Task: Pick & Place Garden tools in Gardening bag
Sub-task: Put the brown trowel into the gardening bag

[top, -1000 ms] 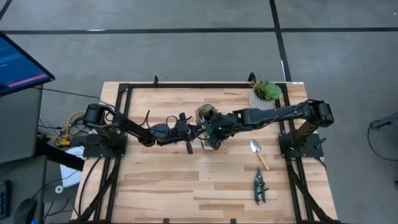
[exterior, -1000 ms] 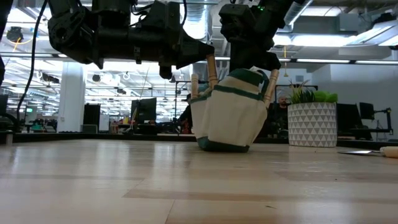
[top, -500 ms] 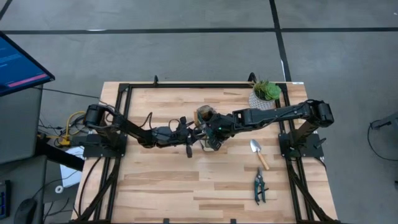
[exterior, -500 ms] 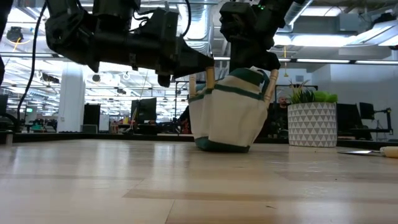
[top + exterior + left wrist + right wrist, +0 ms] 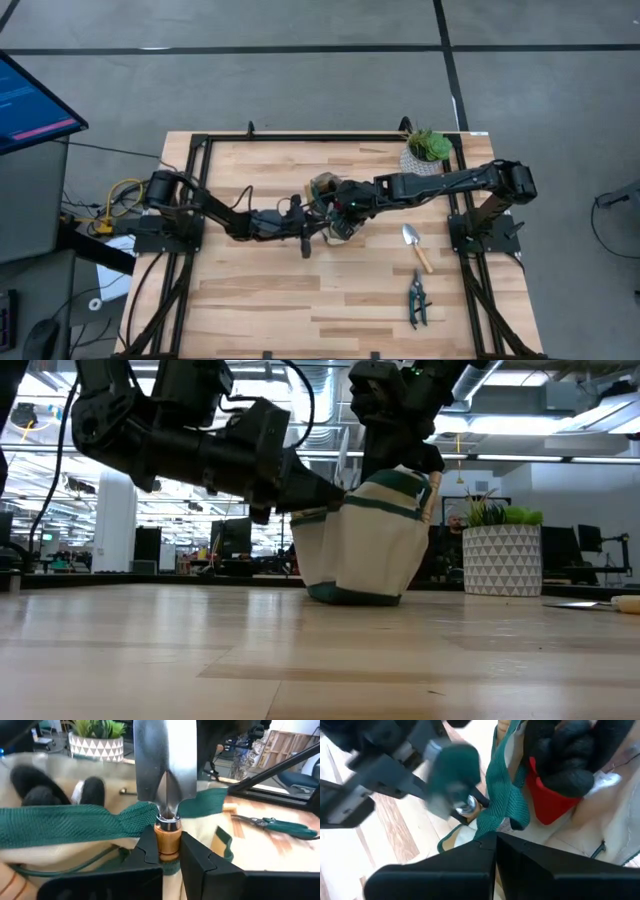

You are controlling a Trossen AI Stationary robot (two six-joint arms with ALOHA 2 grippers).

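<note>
The beige gardening bag [image 5: 328, 190] with green trim stands mid-table on its bottom [image 5: 352, 596], leaning a little. A red-and-black glove [image 5: 560, 775] lies inside it. My left gripper [image 5: 168, 847] is at the bag's mouth, shut on a trowel whose silver blade [image 5: 165, 765] points up. My right gripper [image 5: 495, 852] is above the bag, shut on its green handle strap. A second trowel [image 5: 415, 246] and green-handled shears [image 5: 417, 298] lie flat on the table to the right. My left gripper pinches the trowel's wooden handle [image 5: 168, 840] just behind the metal collar, between its two fingers. The fingers run nearly level across the handle, coming from the table's left. The trowel is upright, blade up above the bag's rim. My right gripper pinches the bag's green handle strap [image 5: 501, 822] between its shut fingers, slanting down from above and from the table's right. The strap runs up from the bag's rim to the fingers. The bag hangs partly from it, bottom on the table.
A green plant in a white patterned pot [image 5: 427, 152] stands at the far right corner. A black frame [image 5: 200, 150] runs round the tabletop. There is bare wood along the near side [image 5: 300, 300].
My left gripper has sunk and tipped from slanting toward level, moving down at the bag with the trowel. The bag's side facing that arm has bulged outward. My right gripper has kept the strap in place.
</note>
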